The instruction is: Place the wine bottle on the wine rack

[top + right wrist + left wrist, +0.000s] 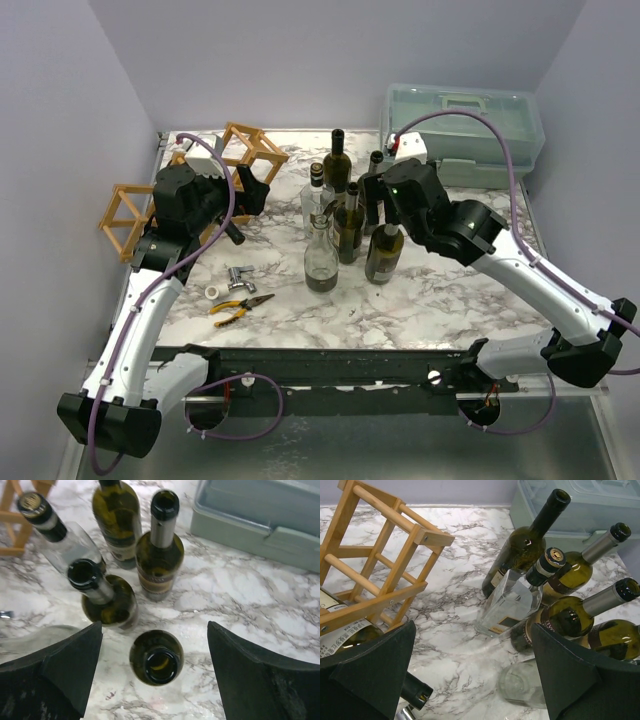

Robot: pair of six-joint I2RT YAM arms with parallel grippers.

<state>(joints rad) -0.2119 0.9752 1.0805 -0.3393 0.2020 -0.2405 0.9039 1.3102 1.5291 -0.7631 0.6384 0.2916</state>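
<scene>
My right gripper (154,630) hangs with jaws spread wide, the wine bottle (156,660) upright beneath, neck pointing up between them; the wine rack (262,148) lies off left, beside my spread left gripper (472,630)

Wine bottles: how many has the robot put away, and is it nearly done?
One bottle already lies in the wine rack. The right gripper hovers open over a green bottle, not gripping it yet. The left gripper is open beside the rack, holding nothing. That green bottle and the other bottles on the marble table are left.
</scene>
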